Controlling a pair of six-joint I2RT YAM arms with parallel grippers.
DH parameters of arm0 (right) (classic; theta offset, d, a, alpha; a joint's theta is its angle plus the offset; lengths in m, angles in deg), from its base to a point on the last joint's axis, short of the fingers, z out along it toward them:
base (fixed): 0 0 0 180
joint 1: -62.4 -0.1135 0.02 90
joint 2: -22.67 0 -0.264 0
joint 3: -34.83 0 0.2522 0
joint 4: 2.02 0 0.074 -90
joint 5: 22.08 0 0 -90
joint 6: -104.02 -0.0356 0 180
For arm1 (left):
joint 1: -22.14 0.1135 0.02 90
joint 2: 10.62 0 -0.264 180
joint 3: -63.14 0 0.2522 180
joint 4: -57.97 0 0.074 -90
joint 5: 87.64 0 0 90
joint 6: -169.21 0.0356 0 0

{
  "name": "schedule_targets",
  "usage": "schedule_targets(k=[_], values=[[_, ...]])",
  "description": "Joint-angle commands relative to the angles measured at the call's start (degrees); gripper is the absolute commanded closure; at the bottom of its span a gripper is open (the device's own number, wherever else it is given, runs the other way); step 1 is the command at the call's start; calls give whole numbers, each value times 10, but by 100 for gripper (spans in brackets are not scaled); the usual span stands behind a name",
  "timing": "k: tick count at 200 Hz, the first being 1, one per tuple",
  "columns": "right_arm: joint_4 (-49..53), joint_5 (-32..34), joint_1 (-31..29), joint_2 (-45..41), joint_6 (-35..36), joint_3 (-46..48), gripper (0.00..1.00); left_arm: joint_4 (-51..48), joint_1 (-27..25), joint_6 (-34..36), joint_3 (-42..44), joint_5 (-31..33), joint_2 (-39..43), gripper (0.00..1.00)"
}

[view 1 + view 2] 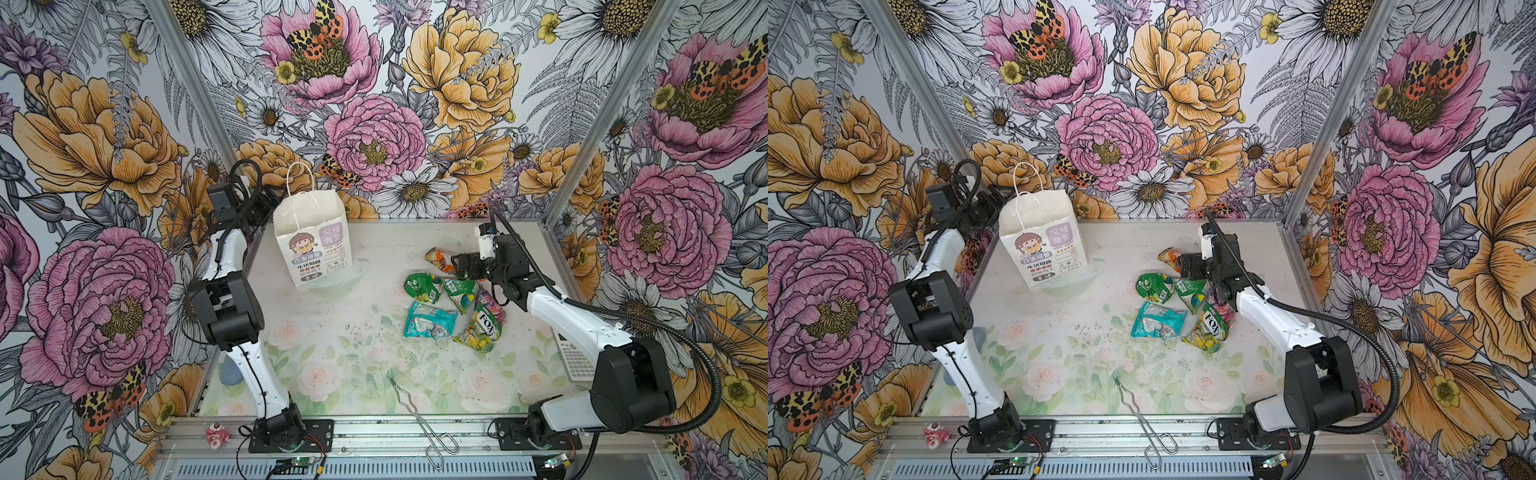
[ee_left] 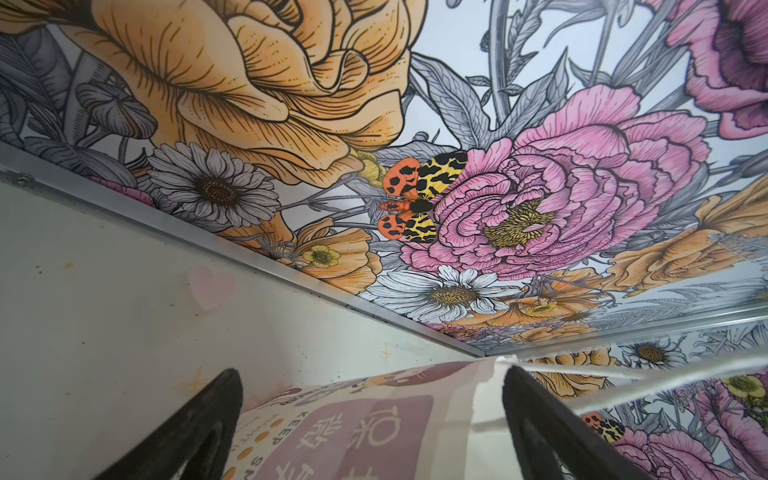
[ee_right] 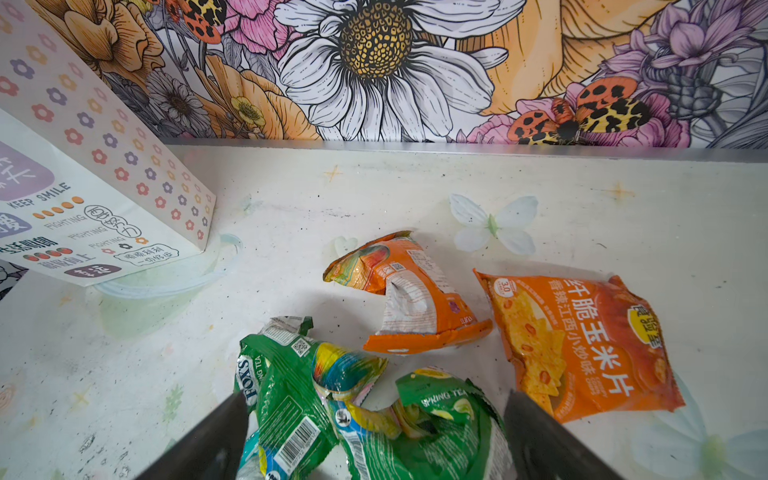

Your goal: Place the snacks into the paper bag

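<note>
On the flower-print table, the right gripper hangs, jaws apart, over green packets. Only its wrist view shows the flat orange packet whole. The left gripper, also apart, straddles the paper bag rim.

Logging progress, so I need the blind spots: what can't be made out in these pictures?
- Paper bag: its inside bottom is hidden by its own walls in both top views.
- Flat orange packet: in the top views, mostly covered by the right gripper.
- Calculator: partly behind the right arm, keys too small to read.
- Blue thing: mostly behind the left arm.
</note>
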Motion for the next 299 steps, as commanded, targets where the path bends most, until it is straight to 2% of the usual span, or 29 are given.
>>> schedule_targets(k=[1, 57, 86, 139, 142, 204, 254, 299], values=[[-3, 6, -4, 4, -1, 7, 3, 33, -8, -13, 26, -15, 28, 1], [-4, 1, -4, 6, 2, 7, 2, 55, -22, -8, 91, 13, 76, 1], [-4, -33, -7, 23, -4, -7, 2, 59, -29, -5, 118, 16, 91, 1], [-22, -74, -56, 80, 4, -58, 3, 80, -33, -6, 190, 30, 130, 1], [-25, -75, -60, 84, 5, -61, 3, 81, -33, -6, 195, 30, 150, 1], [-138, -153, -132, 174, -25, -125, 3, 91, -32, -11, 252, 32, 195, 1], [-213, -232, -187, 275, -87, -203, 3, 96, -32, -13, 262, 34, 194, 1], [-368, -193, -209, 370, -185, -232, 5, 100, -33, -14, 263, 31, 194, 1]])
